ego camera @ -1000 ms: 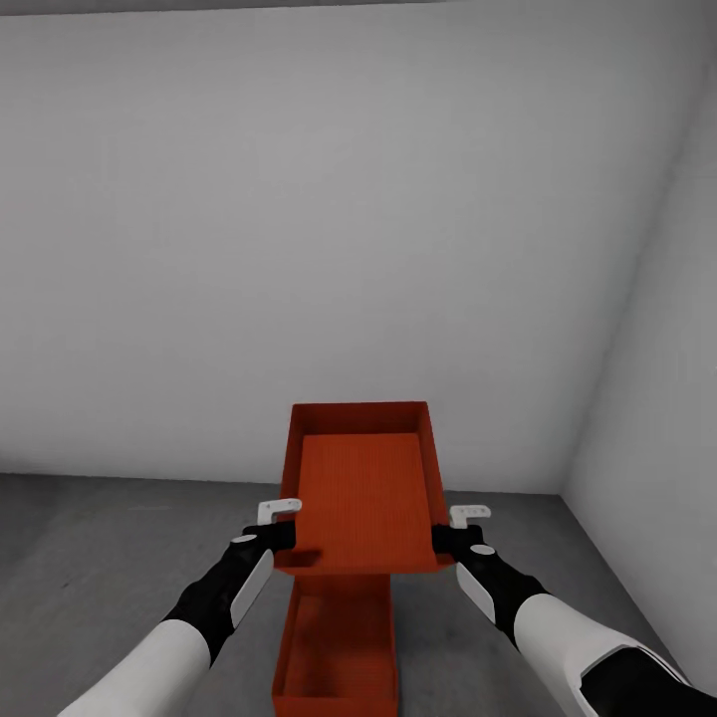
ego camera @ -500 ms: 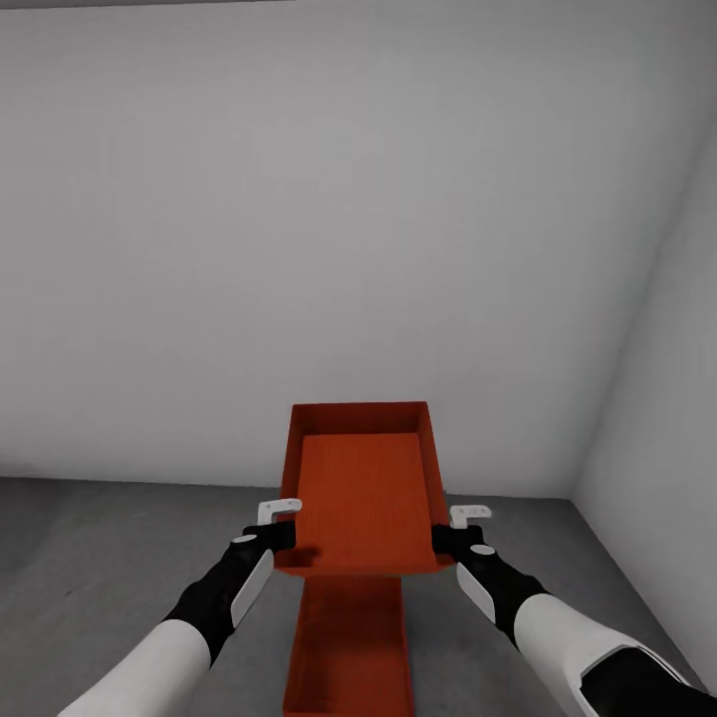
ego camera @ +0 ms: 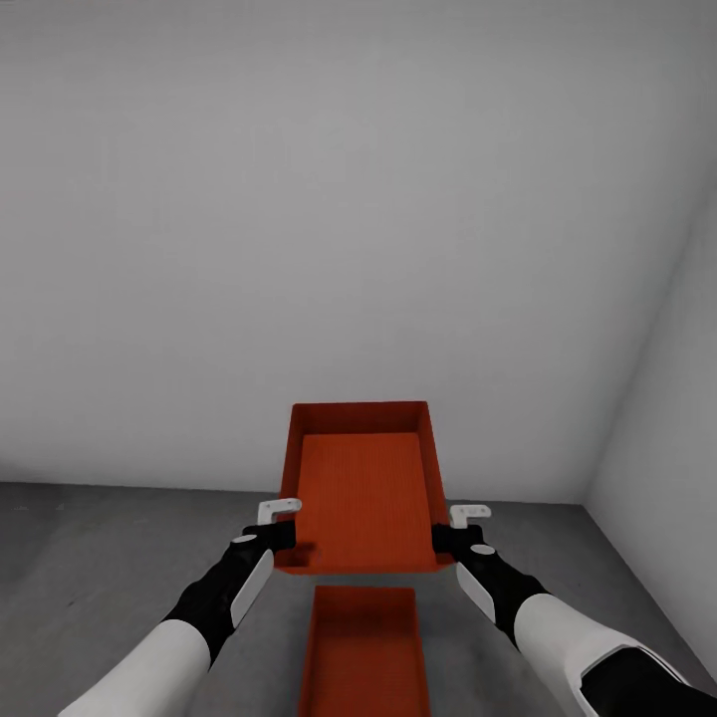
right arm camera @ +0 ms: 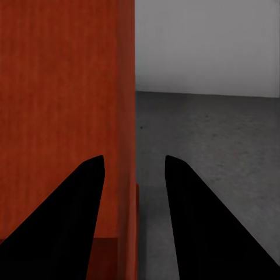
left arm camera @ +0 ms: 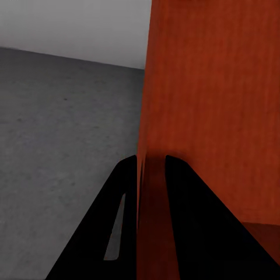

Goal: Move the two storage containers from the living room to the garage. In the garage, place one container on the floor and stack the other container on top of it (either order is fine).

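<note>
The garage walls (ego camera: 358, 199) are standing plain grey-white around a mottled concrete floor (ego camera: 100, 558). One bin is lying on that floor (ego camera: 364, 652) directly ahead of the robot, open side up, its near end running out of the head view. The second bin (ego camera: 363, 488) is hanging in the air above and slightly beyond it, carried between both arms and tipped so its inside is facing the camera.

The left gripper (ego camera: 282, 538) is pinching the carried bin's left wall (left arm camera: 204, 116), a finger on either side of it. The right gripper (right arm camera: 133, 175) is clamping the right wall likewise (the wall is sitting closer to one finger).

Judgement: the stacking step is in hand. Doing it well is calling for levelling the carried bin, squaring it over the lower one, then lowering both arms evenly before letting go
</note>
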